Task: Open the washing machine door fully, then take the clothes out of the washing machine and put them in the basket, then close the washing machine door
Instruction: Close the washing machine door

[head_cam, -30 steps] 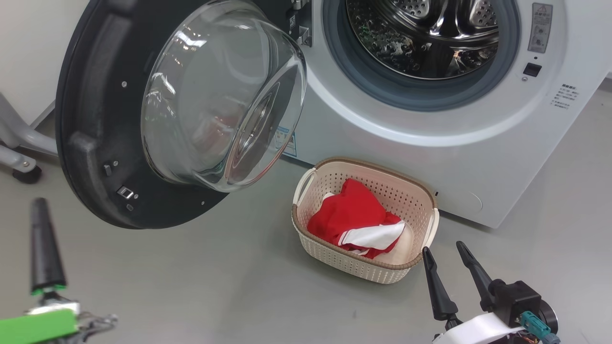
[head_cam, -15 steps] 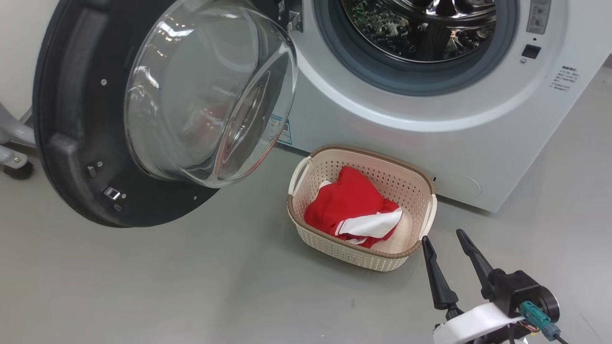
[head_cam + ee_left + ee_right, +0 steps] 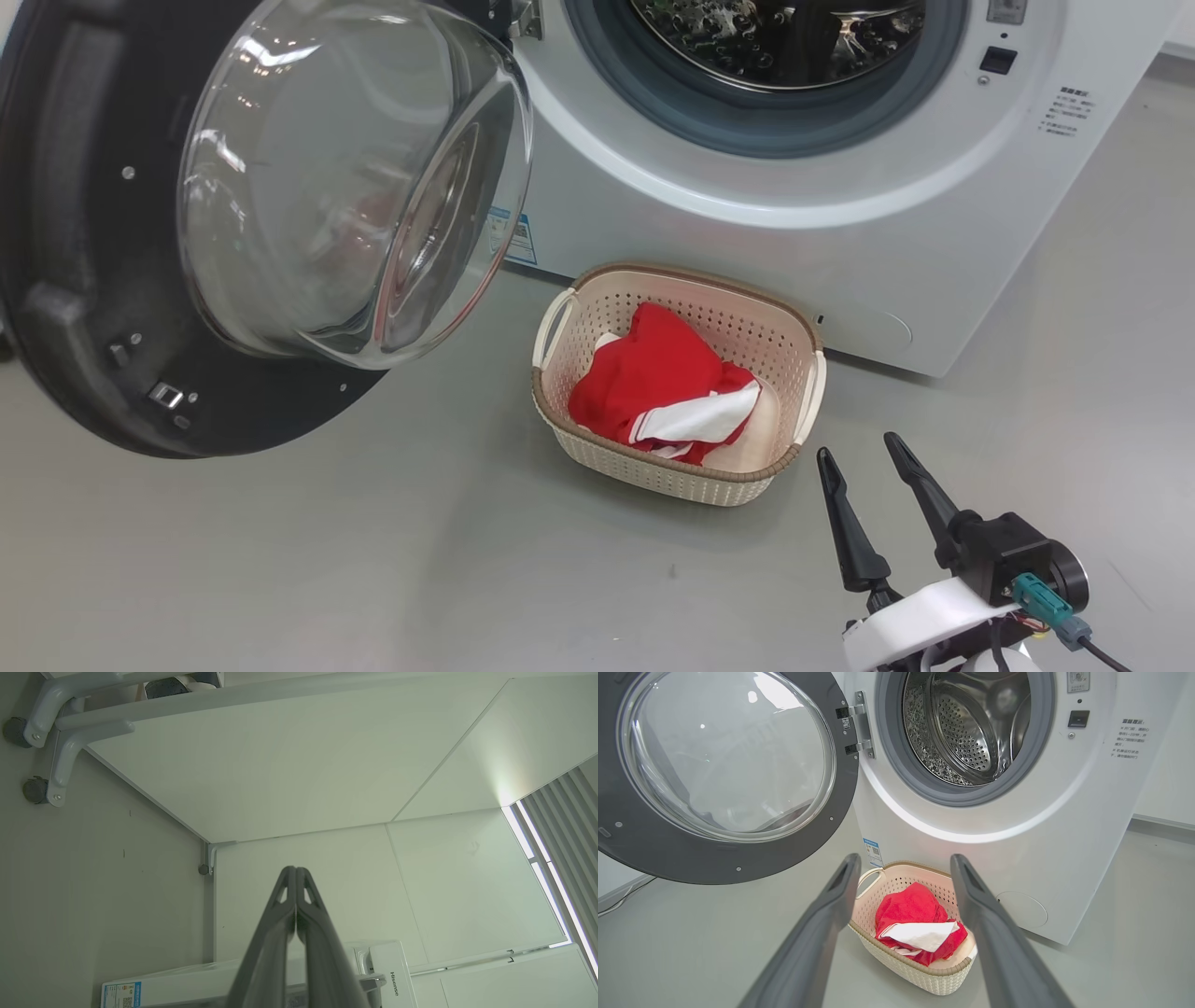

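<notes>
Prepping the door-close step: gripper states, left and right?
Left gripper: closed, holding nothing.
Right gripper: open, holding nothing.

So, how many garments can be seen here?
1: the clothes lie in the basket before the washing machine. The drum looks empty, though part of it is hidden.

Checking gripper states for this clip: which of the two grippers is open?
The right gripper: its two dark fingers stand wide apart with nothing between them; the left gripper has its fingers pressed together.
</notes>
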{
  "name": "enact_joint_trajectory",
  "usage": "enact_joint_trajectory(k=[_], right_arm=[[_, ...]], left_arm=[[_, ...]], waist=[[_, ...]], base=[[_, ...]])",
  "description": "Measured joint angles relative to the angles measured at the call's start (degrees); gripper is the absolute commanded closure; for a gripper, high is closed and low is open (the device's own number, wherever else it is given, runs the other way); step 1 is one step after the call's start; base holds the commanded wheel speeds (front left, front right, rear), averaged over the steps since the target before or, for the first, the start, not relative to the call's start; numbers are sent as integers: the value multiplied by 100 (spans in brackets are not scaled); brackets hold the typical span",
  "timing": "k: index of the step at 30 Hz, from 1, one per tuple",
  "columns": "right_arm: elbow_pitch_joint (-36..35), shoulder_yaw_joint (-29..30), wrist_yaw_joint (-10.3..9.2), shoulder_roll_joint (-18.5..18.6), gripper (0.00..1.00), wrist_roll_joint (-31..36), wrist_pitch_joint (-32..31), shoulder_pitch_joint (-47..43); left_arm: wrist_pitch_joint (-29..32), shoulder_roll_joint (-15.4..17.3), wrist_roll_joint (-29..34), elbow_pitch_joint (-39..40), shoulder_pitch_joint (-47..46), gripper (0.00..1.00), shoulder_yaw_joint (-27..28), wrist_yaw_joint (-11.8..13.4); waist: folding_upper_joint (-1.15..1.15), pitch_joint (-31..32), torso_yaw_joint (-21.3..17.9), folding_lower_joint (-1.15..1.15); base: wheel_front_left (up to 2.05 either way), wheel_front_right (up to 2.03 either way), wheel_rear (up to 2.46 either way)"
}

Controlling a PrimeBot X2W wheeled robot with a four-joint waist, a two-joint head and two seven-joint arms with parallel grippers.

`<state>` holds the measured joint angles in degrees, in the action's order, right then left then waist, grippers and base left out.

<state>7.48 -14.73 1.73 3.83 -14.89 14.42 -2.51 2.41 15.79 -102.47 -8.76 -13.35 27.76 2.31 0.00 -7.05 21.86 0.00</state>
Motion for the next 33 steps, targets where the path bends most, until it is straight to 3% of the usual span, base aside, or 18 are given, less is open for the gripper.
enact_joint_trajectory(k=[15, 27, 33], right_arm=[[7, 7, 66, 26, 0, -1, -8, 99], [9, 9, 73, 26, 0, -11, -8, 185], [14, 12, 73, 26, 0, -11, -7, 208]], left_arm=[[948, 323, 32, -761, -337, 100, -898, 49], [1397, 433, 89, -1201, -547, 100, -1210, 31], [1540, 487, 124, -1338, -627, 100, -1294, -108]], waist=[[0, -139, -220, 0], [0, -205, -298, 0], [0, -228, -334, 0]], base=[[0, 0, 0], [0, 0, 0], [0, 0, 0]])
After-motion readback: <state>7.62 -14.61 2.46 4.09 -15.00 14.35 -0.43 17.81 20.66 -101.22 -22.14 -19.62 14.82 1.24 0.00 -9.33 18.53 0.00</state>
